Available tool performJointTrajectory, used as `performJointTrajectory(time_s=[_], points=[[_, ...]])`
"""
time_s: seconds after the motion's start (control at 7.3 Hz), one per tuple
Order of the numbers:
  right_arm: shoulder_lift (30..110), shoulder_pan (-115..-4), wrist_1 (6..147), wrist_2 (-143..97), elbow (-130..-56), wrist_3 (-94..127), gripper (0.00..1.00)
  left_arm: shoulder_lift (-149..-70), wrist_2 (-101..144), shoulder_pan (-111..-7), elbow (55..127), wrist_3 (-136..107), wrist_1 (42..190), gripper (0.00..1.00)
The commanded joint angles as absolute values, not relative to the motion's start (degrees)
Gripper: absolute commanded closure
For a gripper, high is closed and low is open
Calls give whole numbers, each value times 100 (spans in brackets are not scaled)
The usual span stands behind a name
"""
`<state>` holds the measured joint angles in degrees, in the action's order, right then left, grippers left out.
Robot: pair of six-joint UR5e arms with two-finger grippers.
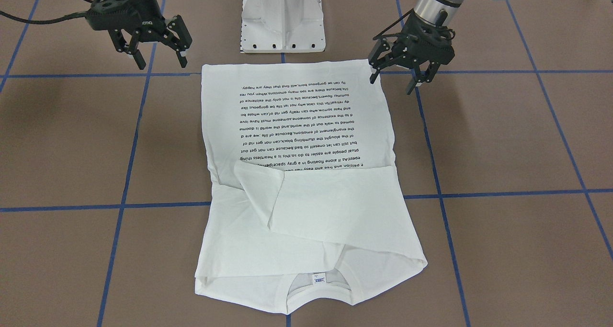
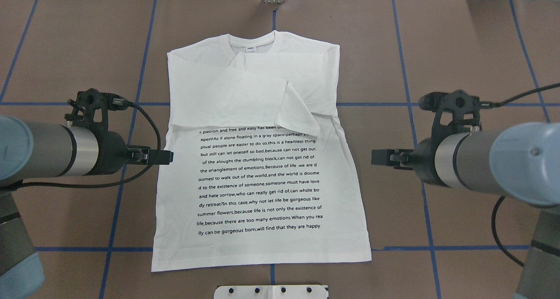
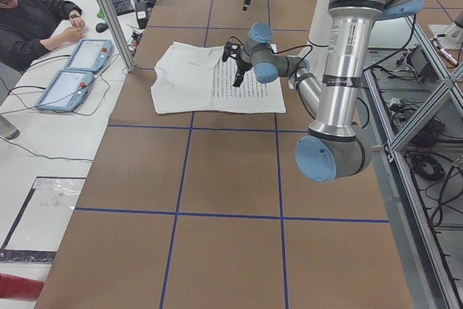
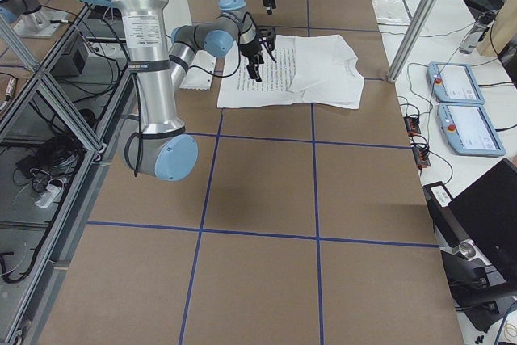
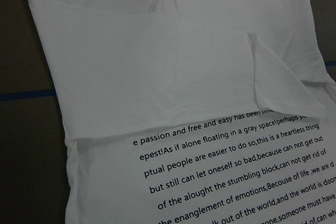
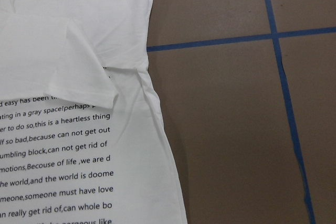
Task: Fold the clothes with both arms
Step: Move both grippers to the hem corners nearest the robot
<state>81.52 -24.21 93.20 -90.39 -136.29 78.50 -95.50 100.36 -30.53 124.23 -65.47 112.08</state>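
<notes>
The white T-shirt (image 2: 262, 159) lies flat on the table with its black text side up. Both sleeves are folded in across the chest (image 1: 330, 212), and the neckline with its small label (image 1: 318, 279) is on the side far from the robot. My left gripper (image 1: 393, 80) hangs open above the shirt's left edge (image 2: 164, 157), holding nothing. Off the shirt's other side, my right gripper (image 1: 162, 60) hangs open over bare table (image 2: 378, 157). The left wrist view shows the folded sleeves (image 5: 173, 61); the right wrist view shows the shirt's side edge (image 6: 157, 108).
The brown table (image 2: 459, 49) carries a grid of blue tape lines (image 2: 437, 248). The white pedestal base (image 1: 282, 18) stands just behind the shirt's hem. A person (image 3: 32, 23) sits at two tablets (image 3: 76, 70) beyond the table's far edge.
</notes>
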Motion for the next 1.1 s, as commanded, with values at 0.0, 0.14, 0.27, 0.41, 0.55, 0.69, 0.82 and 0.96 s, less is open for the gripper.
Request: performJointTrajectory(time_s=[0.0,0.14,0.27,0.41,0.55,0.69,0.82,0.96], points=[[8419,-990,9308,-7678,-13711,8872,0,-9168,9233,-1992,12542,-7614,11206,0],[8481,-697,9308,-7412,-13711,9060,0,-9002,8837,-1508,12525,-7994,11180,0],[8481,-581,9308,-7322,-13694,9105,0,-8869,8807,-1242,12498,-8172,11171,0],[8481,-545,9299,-7321,-13667,9105,0,-8859,8772,-1074,12376,-8339,11119,0],[8481,-528,9290,-7286,-13589,9105,0,-8868,8589,-898,12184,-8471,11057,0],[8473,-536,9290,-7286,-13588,9105,0,-8868,8526,-757,12156,-8542,11048,1],[8473,-536,9290,-7286,-13588,9105,0,-8868,8525,-678,12155,-8578,11030,13],[8473,-527,9290,-7286,-13588,9105,0,-8886,8525,-572,12155,-8587,10908,36]])
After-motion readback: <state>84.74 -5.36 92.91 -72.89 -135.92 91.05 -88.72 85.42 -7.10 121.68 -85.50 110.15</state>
